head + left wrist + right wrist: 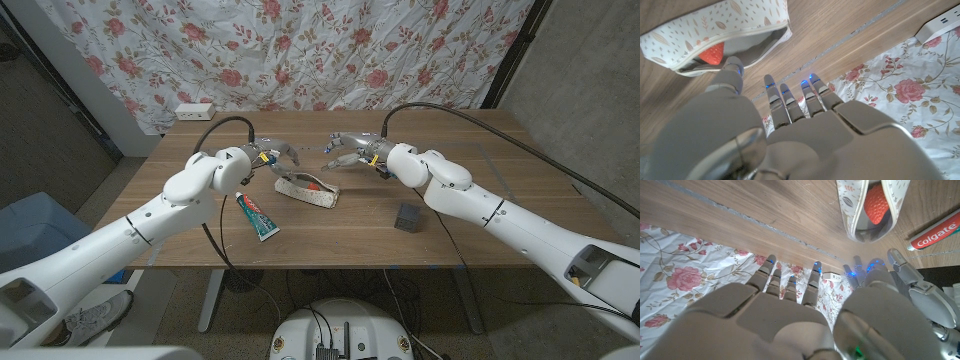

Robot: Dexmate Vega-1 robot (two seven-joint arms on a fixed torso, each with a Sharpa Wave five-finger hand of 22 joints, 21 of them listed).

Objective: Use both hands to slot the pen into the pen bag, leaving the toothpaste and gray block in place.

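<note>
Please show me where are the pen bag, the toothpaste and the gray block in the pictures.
pen bag (308, 189): head view, on the patterned fabric side.
toothpaste (257, 216): head view, on the middle of the tube.
gray block (407, 217): head view, on its top face.

Bare worktop (470, 215) between gray block (407, 217) and pen bag (308, 189). Toothpaste (257, 215) just beside bag's near-left end. Open gap over bag between left hand (272, 157) and right hand (345, 150).

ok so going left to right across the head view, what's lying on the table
toothpaste → pen bag → gray block
</note>
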